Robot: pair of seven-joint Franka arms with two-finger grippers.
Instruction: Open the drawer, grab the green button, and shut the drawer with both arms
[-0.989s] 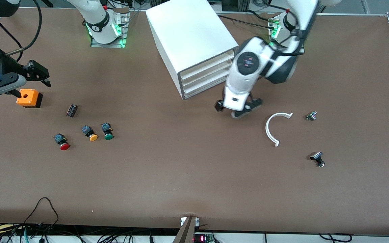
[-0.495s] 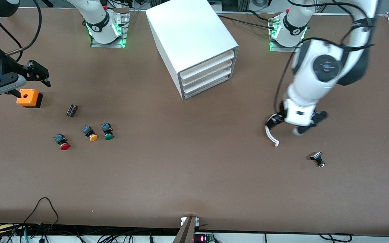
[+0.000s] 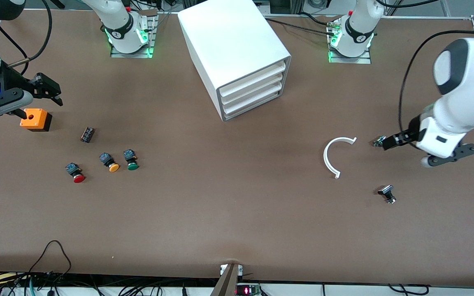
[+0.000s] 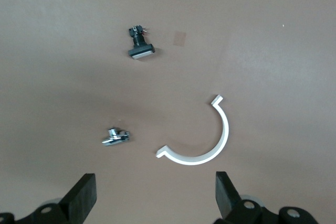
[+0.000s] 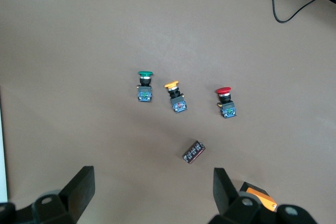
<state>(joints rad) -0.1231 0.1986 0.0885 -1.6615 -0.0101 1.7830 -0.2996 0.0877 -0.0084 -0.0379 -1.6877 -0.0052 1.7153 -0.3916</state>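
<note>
The white cabinet (image 3: 233,41) stands at the robots' edge of the table, and its lowest drawer (image 3: 252,107) is pushed in flush like the two above it. The green button (image 3: 131,161) lies on the table toward the right arm's end, beside an orange-yellow-capped one and a red-capped one; it also shows in the right wrist view (image 5: 145,85). My right gripper (image 3: 35,100) is open and empty, up over an orange box. My left gripper (image 3: 423,150) is open and empty over the table near the left arm's end. Both wrist views show the jaws wide apart, the left (image 4: 152,200) and the right (image 5: 152,195).
The orange-yellow button (image 3: 111,163), the red button (image 3: 76,174), a small black block (image 3: 87,134) and the orange box (image 3: 35,119) lie near the green button. A white C-shaped piece (image 3: 335,156) and two small metal parts (image 3: 379,141) (image 3: 387,194) lie near the left gripper.
My left arm has swung from in front of the cabinet, across the white C-shaped piece, toward its own end of the table. The right arm has not moved.
</note>
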